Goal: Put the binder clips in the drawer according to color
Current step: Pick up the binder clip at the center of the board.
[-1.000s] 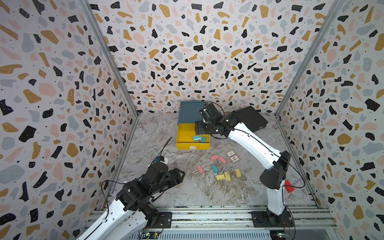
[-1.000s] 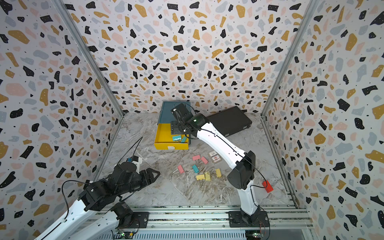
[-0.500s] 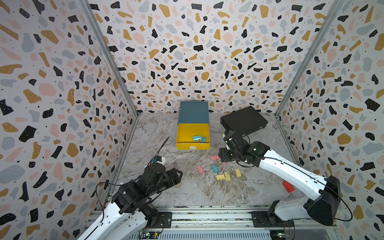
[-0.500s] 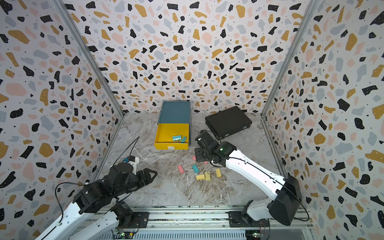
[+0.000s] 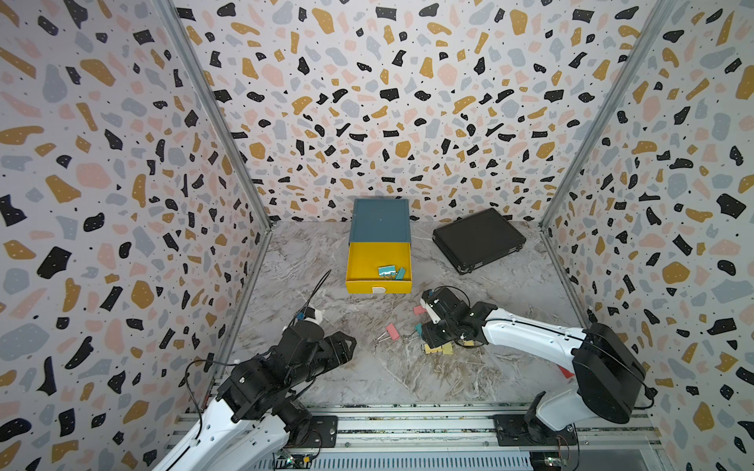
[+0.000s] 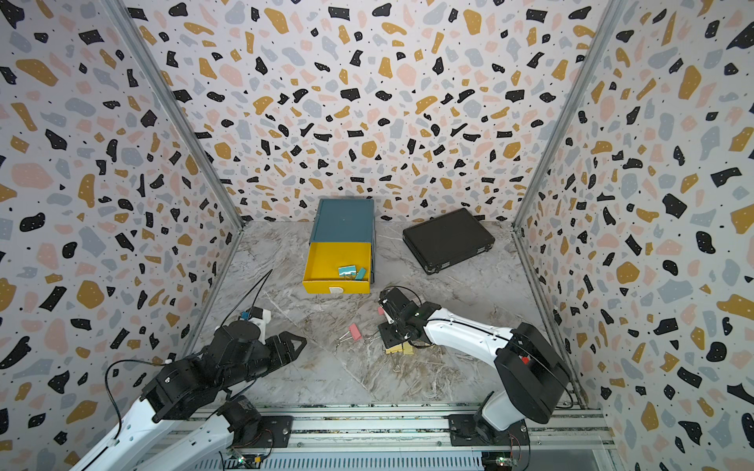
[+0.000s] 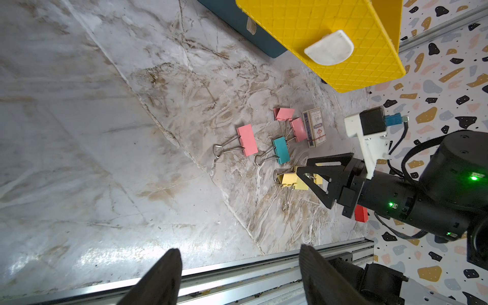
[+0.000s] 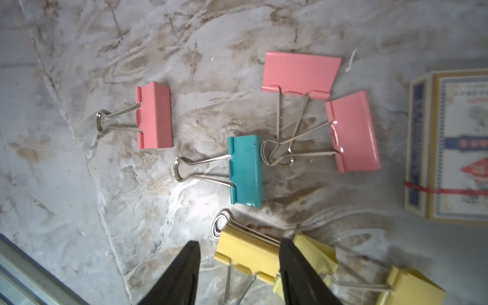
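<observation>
Two teal clips (image 5: 389, 272) in drawer (image 5: 359, 285) | right gripper (image 8: 240, 242) half-wide above yellow clip (image 8: 245, 256), unclamped | left gripper (image 7: 239, 249) wide, empty.

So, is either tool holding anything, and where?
Nothing yet. The right tool hovers above a yellow clip, jaws not closed on it; the left tool is open and empty.

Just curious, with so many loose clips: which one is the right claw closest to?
The pale yellow binder clip lying below the spread fingers of the right claw; the teal clip and pink clips lie beyond its tips.
</observation>
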You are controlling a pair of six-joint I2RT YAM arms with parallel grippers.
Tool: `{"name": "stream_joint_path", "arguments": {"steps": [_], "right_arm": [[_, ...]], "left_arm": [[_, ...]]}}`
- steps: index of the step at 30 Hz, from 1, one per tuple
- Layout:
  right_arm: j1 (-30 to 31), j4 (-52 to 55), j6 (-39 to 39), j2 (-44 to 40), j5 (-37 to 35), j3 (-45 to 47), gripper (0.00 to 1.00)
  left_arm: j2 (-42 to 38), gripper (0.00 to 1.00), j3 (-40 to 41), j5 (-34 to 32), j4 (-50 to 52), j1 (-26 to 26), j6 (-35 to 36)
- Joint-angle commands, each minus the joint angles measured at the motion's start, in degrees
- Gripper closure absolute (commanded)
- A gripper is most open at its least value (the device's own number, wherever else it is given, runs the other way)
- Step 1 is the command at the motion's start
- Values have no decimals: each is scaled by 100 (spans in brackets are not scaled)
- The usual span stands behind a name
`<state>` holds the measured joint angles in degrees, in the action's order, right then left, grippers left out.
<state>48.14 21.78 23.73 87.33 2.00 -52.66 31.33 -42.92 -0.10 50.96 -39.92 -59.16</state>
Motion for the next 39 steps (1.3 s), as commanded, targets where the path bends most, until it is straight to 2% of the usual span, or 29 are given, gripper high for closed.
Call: {"name": "stream_joint_path", "arguments": {"steps": [1,8,21,39], "right_arm": [[29,-189,-520,141,37,-68,47],[29,-116,-974,567,-211,-200,44],[29,-462,-970,948,-400,-236,45],[25,-657,-678,1254,-441,-255,66]], "left_arm": [[-33,26,-156,-78,-28,-23,47],[-36,26,-147,-77,-45,-16,35],[-73,26,-125,-76,-50,-19,27],[-52,26,-156,-76,-126,-16,14]]}}
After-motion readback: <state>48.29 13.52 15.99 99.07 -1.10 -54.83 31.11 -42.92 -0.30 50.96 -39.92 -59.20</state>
